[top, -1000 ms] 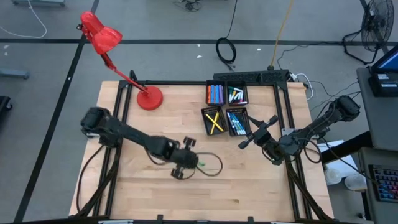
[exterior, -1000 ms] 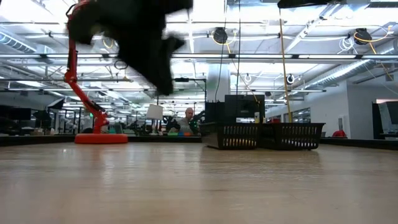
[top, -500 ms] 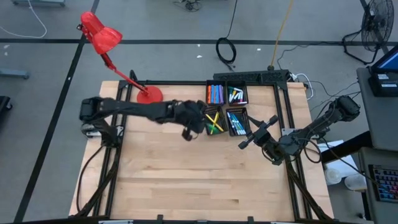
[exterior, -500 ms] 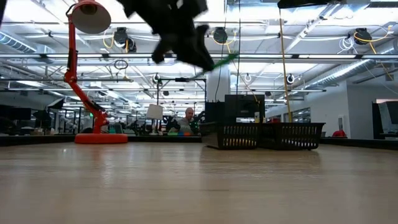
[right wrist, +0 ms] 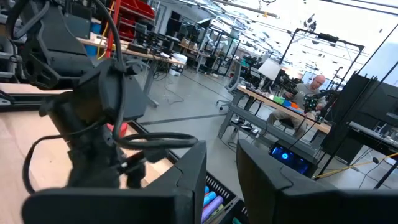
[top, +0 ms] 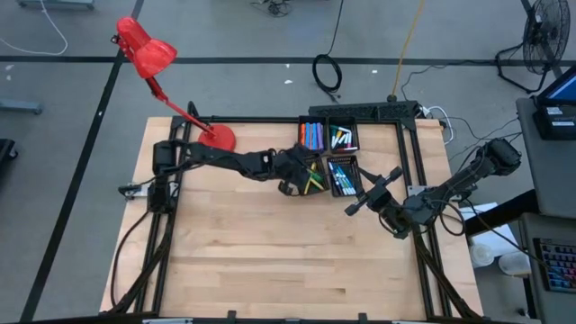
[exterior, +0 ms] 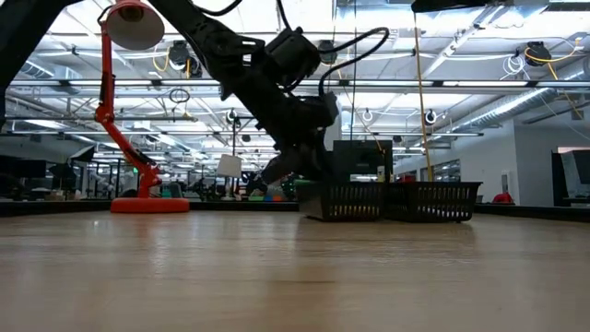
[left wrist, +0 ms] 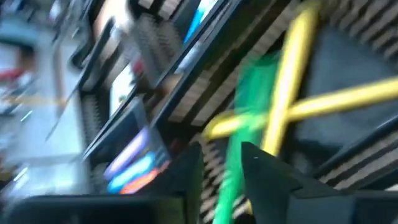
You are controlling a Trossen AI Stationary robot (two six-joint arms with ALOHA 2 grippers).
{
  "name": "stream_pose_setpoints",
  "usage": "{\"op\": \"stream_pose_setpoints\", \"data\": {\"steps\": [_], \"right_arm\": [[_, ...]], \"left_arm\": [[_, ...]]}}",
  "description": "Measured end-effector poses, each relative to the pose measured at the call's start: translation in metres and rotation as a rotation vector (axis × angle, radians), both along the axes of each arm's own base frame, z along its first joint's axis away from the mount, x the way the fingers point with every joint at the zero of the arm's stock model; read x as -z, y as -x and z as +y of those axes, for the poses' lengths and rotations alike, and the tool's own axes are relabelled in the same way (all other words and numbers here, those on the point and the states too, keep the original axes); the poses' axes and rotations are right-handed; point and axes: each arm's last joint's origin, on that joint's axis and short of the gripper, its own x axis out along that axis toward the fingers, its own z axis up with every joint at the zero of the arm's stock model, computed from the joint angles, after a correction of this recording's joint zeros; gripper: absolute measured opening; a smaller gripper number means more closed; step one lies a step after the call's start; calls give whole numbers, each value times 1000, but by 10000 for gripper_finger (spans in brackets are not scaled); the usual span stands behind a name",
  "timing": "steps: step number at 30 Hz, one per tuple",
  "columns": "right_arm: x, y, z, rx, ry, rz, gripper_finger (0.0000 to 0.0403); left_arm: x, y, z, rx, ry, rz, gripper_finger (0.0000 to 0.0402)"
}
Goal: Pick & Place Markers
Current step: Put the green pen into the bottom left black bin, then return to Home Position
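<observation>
The black four-compartment tray (top: 328,158) stands at the table's far middle, also seen in the low view (exterior: 396,201). Its compartments hold sorted markers: blue, purple and orange ones (top: 311,136), white and green ones (top: 342,138), two crossed yellow ones (top: 308,176) (left wrist: 292,106), and blue and teal ones (top: 342,176). My left gripper (top: 300,173) (left wrist: 222,180) hovers just over the yellow compartment, opening around a green marker (left wrist: 242,143). My right gripper (top: 373,191) (right wrist: 221,180) waits off the tray's near right corner, open by a narrow gap. My left gripper is letting go of the green marker (left wrist: 231,177) between its two fingers (left wrist: 186,180), which lie across it. The marker sticks out ahead of the fingers, its far end (left wrist: 261,68) over the crossed yellow markers. Which end of the marker the fingers are letting go of is hidden.
A red desk lamp stands with its base (top: 216,141) on the table's far left, its head (top: 144,49) beyond the edge. The wooden table top (top: 270,261) lies bare toward the near edge. People sit at benches far behind (exterior: 277,180).
My left gripper rose from the table's near middle with the green marker, swung toward the far right, then came down over the tray's yellow compartment. The marker left the table top and is now being let go into that compartment.
</observation>
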Motion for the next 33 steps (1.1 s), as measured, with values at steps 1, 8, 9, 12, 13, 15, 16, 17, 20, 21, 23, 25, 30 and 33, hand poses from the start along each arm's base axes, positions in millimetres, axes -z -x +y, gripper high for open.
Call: {"op": "stream_pose_setpoints", "data": {"steps": [1,8,9,12,13,15,16,17,20,21,23,25,30,33], "right_arm": [[0,0,0,0,0,0,75],[0,0,0,0,3,4,75],[0,0,0,0,12,15,75],[0,0,0,5,49,66,75],[0,0,0,17,53,76,75],[0,2,0,70,40,82,75],[0,3,0,93,34,84,75],[0,3,0,97,34,86,75],[-2,6,6,66,18,61,75],[-2,8,8,54,15,56,75],[-3,10,12,31,7,44,75],[-4,13,16,9,-1,34,75],[-3,16,23,-28,6,41,75],[-3,17,24,-32,-15,13,75]], "left_arm": [[0,0,0,-34,-33,6,122],[-29,6,-13,-257,-239,-35,180],[-36,8,-19,-284,-247,-54,185],[-69,19,-38,-334,-200,-152,197],[-83,27,-46,-336,-157,-181,200],[-109,45,-61,-314,6,-244,203],[-122,57,-66,-271,112,-243,203],[-133,72,-69,-217,224,-220,203],[-156,121,-67,-18,578,-145,199],[-158,140,-65,74,665,-112,197],[-154,178,-61,218,787,-90,192],[-146,209,-57,298,843,-188,188],[-101,268,-52,108,850,-469,182],[-69,289,-51,-55,845,-602,182]]}}
